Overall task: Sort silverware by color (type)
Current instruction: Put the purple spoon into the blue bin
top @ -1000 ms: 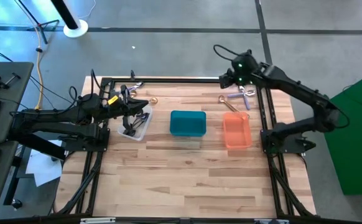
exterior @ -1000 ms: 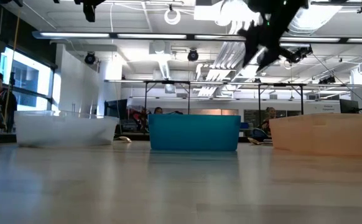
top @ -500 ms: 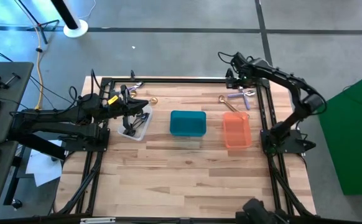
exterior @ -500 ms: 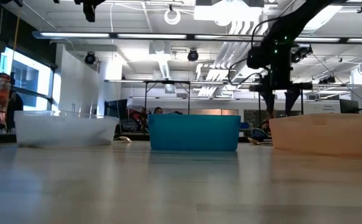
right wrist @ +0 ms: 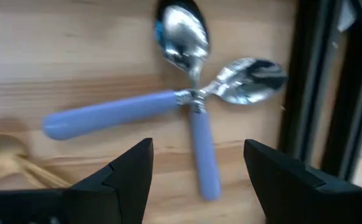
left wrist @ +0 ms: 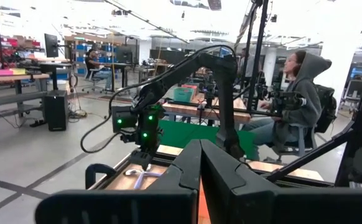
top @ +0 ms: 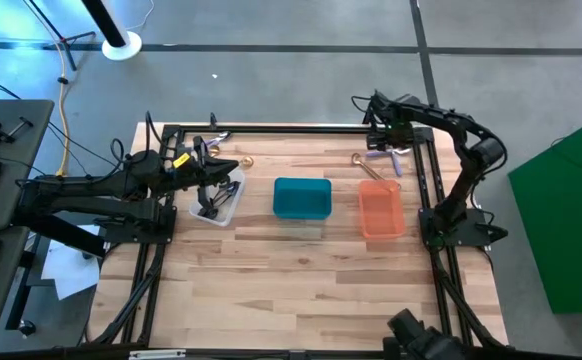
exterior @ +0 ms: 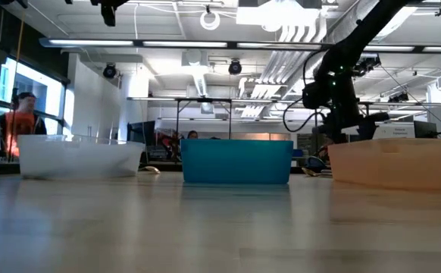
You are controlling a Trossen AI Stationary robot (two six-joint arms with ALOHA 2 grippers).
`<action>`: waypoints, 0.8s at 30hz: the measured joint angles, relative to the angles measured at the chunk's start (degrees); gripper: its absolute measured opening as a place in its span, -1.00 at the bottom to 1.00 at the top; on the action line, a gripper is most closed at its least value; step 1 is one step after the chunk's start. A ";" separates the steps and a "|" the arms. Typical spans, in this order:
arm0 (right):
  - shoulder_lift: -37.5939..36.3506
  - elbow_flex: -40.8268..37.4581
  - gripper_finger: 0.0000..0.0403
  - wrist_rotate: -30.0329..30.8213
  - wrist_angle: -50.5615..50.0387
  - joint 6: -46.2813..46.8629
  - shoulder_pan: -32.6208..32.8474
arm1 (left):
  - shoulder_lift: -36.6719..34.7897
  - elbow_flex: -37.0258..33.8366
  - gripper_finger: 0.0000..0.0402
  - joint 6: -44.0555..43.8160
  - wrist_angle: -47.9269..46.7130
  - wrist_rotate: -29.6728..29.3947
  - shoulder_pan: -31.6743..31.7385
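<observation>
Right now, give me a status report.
Right gripper open above two blue-handled spoons. Left gripper shut over clear bin. Nothing in the way.

So there's two spoons with shiny silver bowls and lavender-blue plastic handles [right wrist: 112, 112] [right wrist: 204, 152], lying flat and crossed at the necks, on the wooden desk's far right corner. A gold-toned utensil [top: 369, 168] lies slanted just beside them. Another small gold piece [top: 247, 161] sits on the wood over on the left. Dark utensils [top: 214, 200] are piled in the clear bin.
</observation>
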 joint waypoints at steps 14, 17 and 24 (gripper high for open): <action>0.27 -3.76 0.17 -3.34 -0.57 -0.48 -3.28 | 0.00 0.00 -1.00 1.39 0.01 -0.01 2.20; 0.25 -4.87 0.17 -5.71 2.36 1.26 -3.47 | 0.00 0.00 -1.00 1.37 -0.01 0.00 2.36; 0.25 -6.56 0.17 -2.65 5.42 4.24 -2.48 | 0.00 0.00 -1.00 0.85 0.42 0.03 2.36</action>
